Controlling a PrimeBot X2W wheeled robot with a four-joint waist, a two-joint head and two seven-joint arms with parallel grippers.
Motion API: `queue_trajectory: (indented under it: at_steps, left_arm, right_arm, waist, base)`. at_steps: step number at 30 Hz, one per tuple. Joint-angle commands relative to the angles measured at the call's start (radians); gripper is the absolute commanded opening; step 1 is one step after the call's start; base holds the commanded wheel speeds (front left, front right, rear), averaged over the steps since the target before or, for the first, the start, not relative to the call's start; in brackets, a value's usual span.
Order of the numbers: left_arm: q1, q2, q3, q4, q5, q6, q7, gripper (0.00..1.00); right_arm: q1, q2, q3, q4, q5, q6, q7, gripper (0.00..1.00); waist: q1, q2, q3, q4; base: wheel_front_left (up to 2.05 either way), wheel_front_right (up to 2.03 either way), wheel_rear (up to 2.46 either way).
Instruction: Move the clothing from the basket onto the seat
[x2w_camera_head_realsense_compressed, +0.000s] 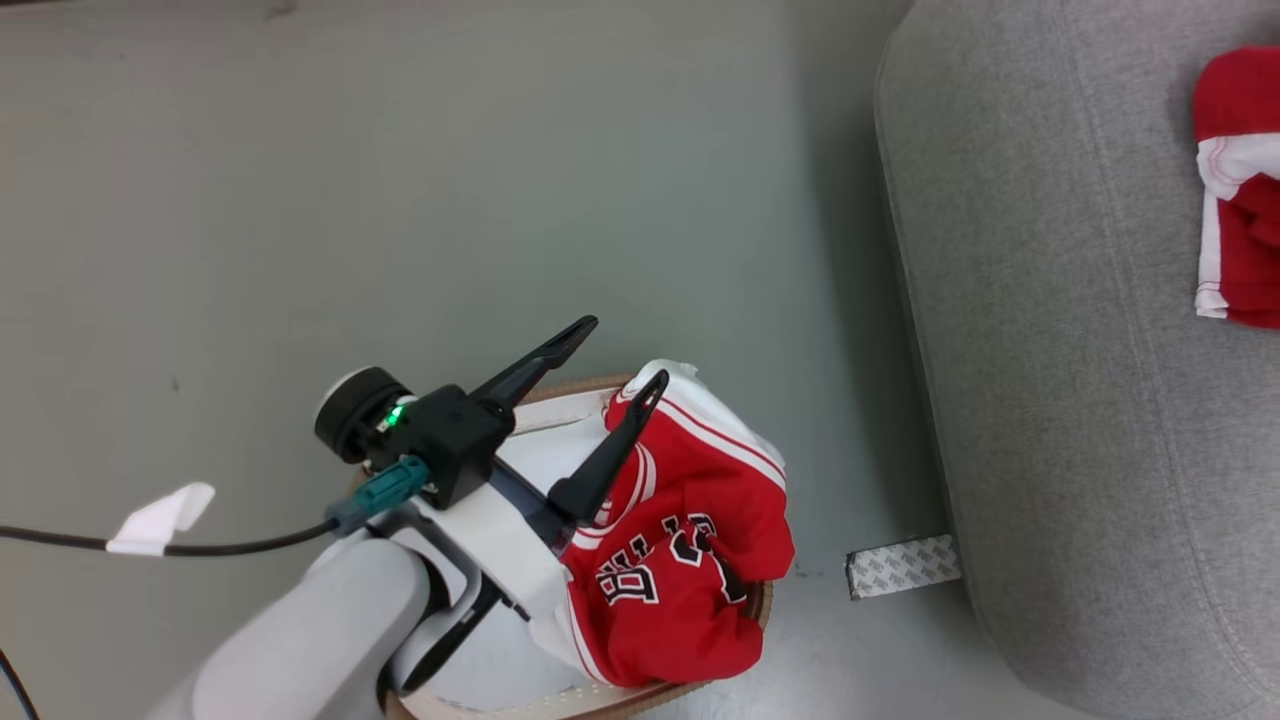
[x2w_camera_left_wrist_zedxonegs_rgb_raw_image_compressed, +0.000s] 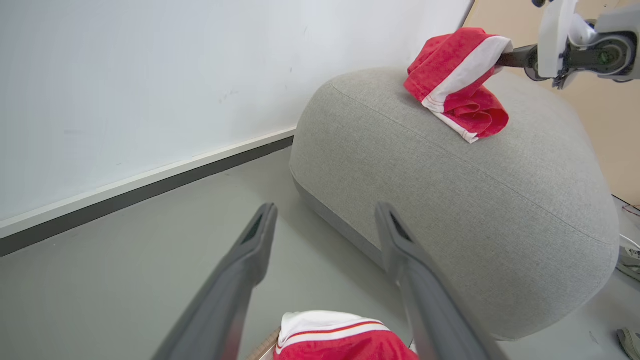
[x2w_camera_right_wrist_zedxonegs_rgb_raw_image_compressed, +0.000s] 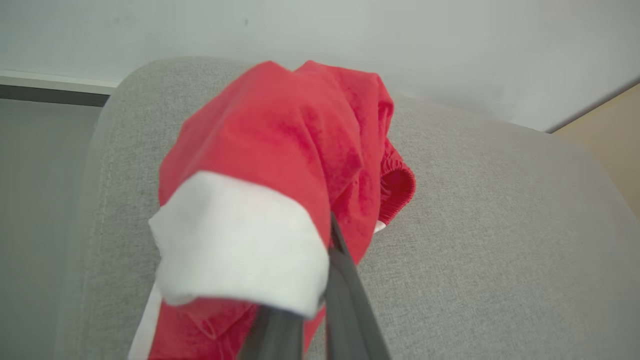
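One red garment (x2w_camera_right_wrist_zedxonegs_rgb_raw_image_compressed: 280, 165) is being pinched on the sofa (x2w_camera_head_realsense_compressed: 1050, 350) by the right gripper (x2w_camera_left_wrist_zedxonegs_rgb_raw_image_compressed: 502, 59), left gripper (x2w_camera_head_realsense_compressed: 625, 352) open above the jersey (x2w_camera_head_realsense_compressed: 680, 580) in the basket (x2w_camera_head_realsense_compressed: 660, 695); snagged cloth could be dragged off.

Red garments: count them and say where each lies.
2: a lettered jersey in the basket; another garment on the sofa. More may be hidden beneath the jersey.

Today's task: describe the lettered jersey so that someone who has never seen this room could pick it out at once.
Find the big grey sofa; on the floor beside its rounded end stands a white basket with a tan rim. The jersey lies heaped in it, red with white stripes. Unlike the red garment on the sofa, it bears black-and-white lettering.
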Motion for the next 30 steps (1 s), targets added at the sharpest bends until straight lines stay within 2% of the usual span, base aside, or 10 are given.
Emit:
queue_trajectory:
  at_steps: [1, 2, 10, 14, 19, 26, 30]
  left_arm:
    - [0.009, 0.007, 0.002, 0.005, -0.006, 0.003, -0.006, 1.0]
    - [0.012, 0.004, 0.0, 0.009, -0.008, 0.003, -0.007, 1.0]
    - [0.052, -0.033, -0.01, 0.059, -0.034, 0.011, -0.034, 1.0]
    - [0.09, -0.047, -0.001, 0.09, -0.055, 0.024, -0.054, 1.0]
    - [0.137, -0.069, 0.018, 0.124, -0.081, 0.042, -0.073, 1.0]
    - [0.179, -0.093, 0.09, 0.148, -0.109, 0.083, -0.09, 1.0]
    - [0.222, -0.075, 0.166, 0.135, -0.116, 0.098, -0.091, 1.0]
  right_arm:
    - [0.002, 0.002, 0.005, 0.009, 0.001, -0.002, 0.001, 0.5]
    - [0.003, 0.007, 0.016, 0.016, 0.004, -0.002, 0.009, 1.0]
    - [0.051, -0.015, 0.155, 0.011, 0.056, -0.002, 0.092, 1.0]
    - [0.093, -0.075, 0.262, -0.07, 0.117, -0.002, 0.148, 1.0]
    - [0.136, -0.149, 0.345, -0.239, 0.202, -0.002, 0.109, 1.0]
    - [0.227, -0.225, 0.354, -0.48, 0.31, -0.002, 0.052, 1.0]
    - [0.301, -0.194, 0.265, -0.584, 0.316, -0.002, -0.004, 1.0]
  waist:
    - [-0.0002, 0.0, -0.011, -0.005]
    - [-0.0002, 0.0, -0.02, -0.008]
    - [-0.0002, 0.0, -0.155, -0.014]
    - [-0.0002, 0.0, -0.239, -0.018]
    - [-0.0002, 0.0, -0.343, -0.004]
    - [-0.0002, 0.0, -0.464, 0.046]
    - [-0.0002, 0.0, -0.499, 0.072]
  base:
    - [0.0, 0.0, 0.0]
    - [0.0, 0.0, 0.0]
    - [0.0, 0.0, 0.0]
    - [0.0, 0.0, 0.0]
    - [0.0, 0.0, 0.0]
    - [0.0, 0.0, 0.0]
    - [0.0, 0.0, 0.0]
